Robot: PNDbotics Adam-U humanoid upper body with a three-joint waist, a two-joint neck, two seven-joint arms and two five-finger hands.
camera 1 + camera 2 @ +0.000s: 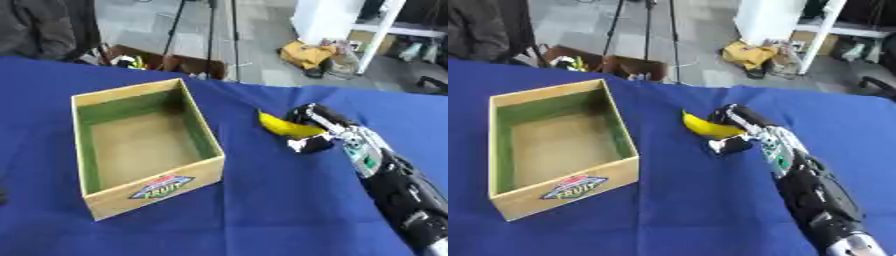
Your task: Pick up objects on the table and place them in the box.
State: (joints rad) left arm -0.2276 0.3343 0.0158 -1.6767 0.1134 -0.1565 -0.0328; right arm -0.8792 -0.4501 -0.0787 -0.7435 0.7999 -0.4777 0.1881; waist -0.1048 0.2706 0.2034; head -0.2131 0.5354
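Banana [289, 127] at 3 o'clock of box [154, 191], right hand [317, 131] curled round it for lift; box empty.

Right arm stretched in from the lower right, right hand [312, 131] with fingers [726, 144] curled closed.

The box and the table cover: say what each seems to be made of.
The box looks like light wood or thin plywood, matt: pale tan walls with straight cut edges, a printed fruit label on the front, the inner walls green. The table cover looks like blue cloth, matt, with soft creases; the picture is too blurred to see any weave.
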